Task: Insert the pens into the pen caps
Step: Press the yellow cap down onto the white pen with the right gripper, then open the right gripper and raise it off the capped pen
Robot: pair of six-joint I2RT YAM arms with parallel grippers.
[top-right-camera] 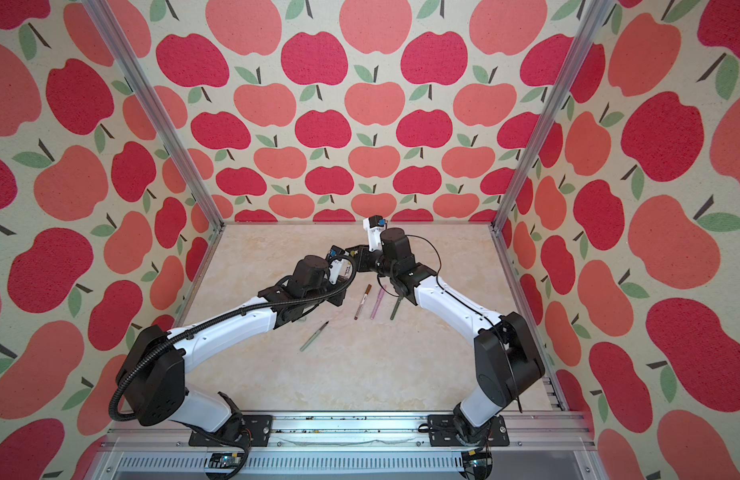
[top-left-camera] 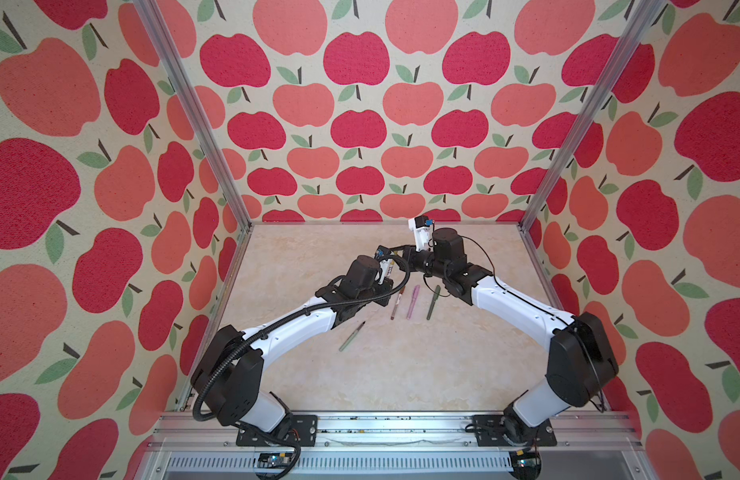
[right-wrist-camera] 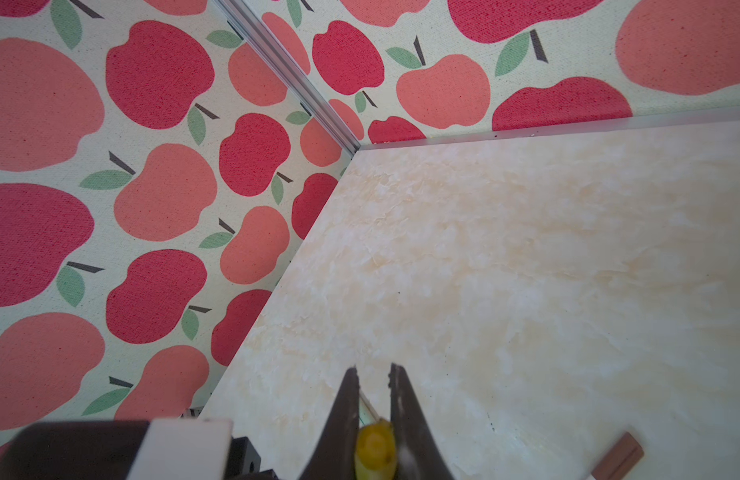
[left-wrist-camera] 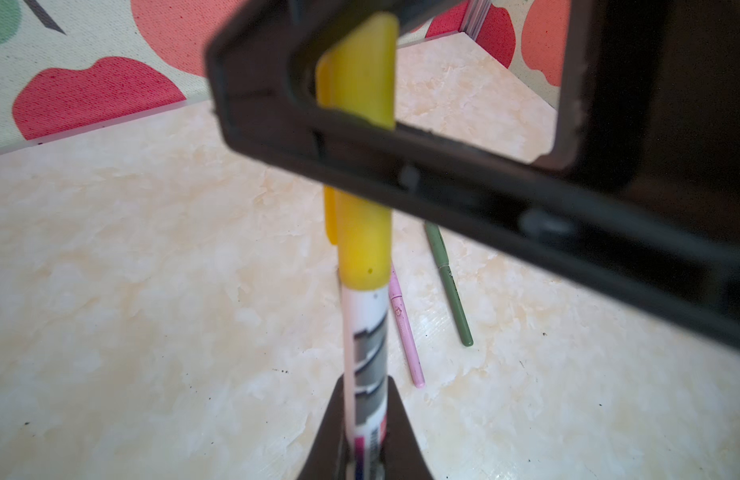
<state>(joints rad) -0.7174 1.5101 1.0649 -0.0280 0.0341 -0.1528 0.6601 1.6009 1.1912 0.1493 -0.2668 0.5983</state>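
Squarely inside right hand (right-wrist-camera: 373, 368), yellow cap (right-wrist-camera: 374, 451).

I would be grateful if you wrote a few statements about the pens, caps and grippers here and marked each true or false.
1. The left gripper is shut on the white printed pen. True.
2. The right gripper grips a pink cap. False: it is shut on the yellow cap, which sits over the end of the white printed pen.
3. The pale green pen lies on the table with its dark tip bare. True.
4. In both top views, the pale green pen lies to the right of the dark green pen. False: it lies to its left, apart from the other pens on the table.
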